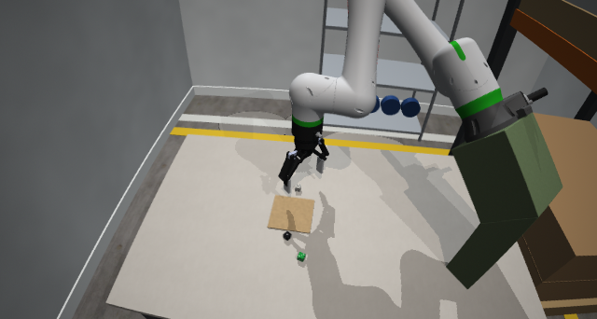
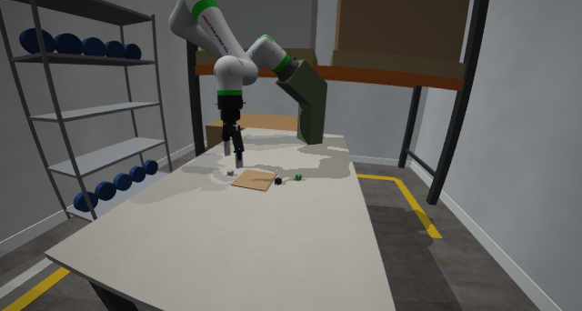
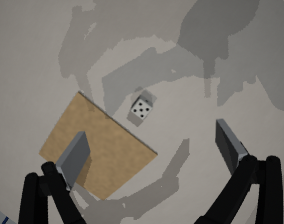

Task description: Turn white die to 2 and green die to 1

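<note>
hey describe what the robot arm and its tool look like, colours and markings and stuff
The arm is glossy white, built of rounded tubular links with bright green bands at the joints and small red lettering on one link in the exterior view. It rises from an olive-green angular pedestal. The tool is black, with a skeletal linkage, two long fingers and flat grey pads. No loose cables show.

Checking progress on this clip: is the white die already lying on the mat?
No, the white die sits on the table just off the mat's edge, with no part of it over the mat.
</note>
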Tool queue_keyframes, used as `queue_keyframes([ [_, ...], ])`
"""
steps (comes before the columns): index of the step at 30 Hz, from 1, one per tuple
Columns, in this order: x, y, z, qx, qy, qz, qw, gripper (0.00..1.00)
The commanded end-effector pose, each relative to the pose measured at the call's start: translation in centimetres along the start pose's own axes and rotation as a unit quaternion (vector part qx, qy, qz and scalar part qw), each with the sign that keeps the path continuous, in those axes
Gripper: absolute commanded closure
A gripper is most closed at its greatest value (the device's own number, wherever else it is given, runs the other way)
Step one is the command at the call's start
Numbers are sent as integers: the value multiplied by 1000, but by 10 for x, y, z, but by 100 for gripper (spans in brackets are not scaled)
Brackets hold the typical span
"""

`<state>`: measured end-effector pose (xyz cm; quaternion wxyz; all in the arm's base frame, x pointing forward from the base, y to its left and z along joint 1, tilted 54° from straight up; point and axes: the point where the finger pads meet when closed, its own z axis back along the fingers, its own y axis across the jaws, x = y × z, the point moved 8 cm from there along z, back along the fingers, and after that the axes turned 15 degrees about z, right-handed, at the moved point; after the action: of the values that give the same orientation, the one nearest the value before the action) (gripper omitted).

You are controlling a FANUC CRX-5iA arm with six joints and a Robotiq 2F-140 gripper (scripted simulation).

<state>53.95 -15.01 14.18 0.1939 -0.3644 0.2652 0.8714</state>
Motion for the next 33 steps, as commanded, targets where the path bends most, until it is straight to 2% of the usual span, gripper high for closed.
queue_keyframes([
  [1,0,0,0,0,0,0,1000,0],
  [33,1,-3,0,0,0,0,1000,0],
])
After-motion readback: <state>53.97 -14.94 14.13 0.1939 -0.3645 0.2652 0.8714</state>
